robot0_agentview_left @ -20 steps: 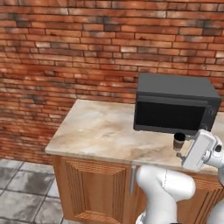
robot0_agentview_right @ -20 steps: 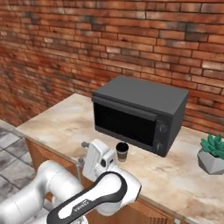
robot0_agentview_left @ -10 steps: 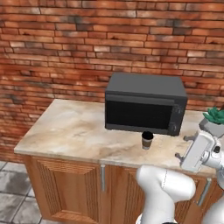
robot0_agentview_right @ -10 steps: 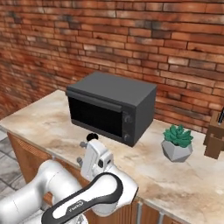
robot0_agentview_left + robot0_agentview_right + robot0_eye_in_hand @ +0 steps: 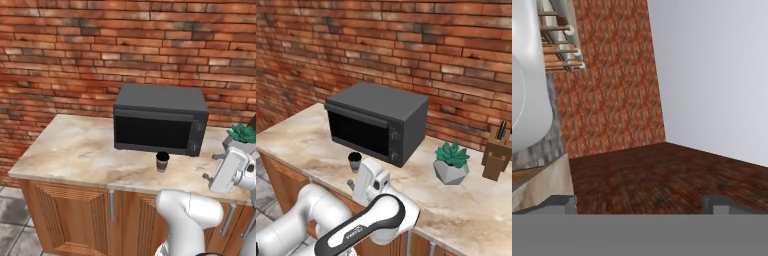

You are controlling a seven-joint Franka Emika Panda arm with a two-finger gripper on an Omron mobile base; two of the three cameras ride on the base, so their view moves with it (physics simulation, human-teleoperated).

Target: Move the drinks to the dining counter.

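Just behind the coffee cup stands the microwave.

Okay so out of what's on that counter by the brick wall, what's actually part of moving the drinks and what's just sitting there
For the job:
- coffee cup, standing in front of the microwave
- gripper, open, holding nothing

Just sitting there:
- microwave
- potted succulent
- knife block
- marble counter itself
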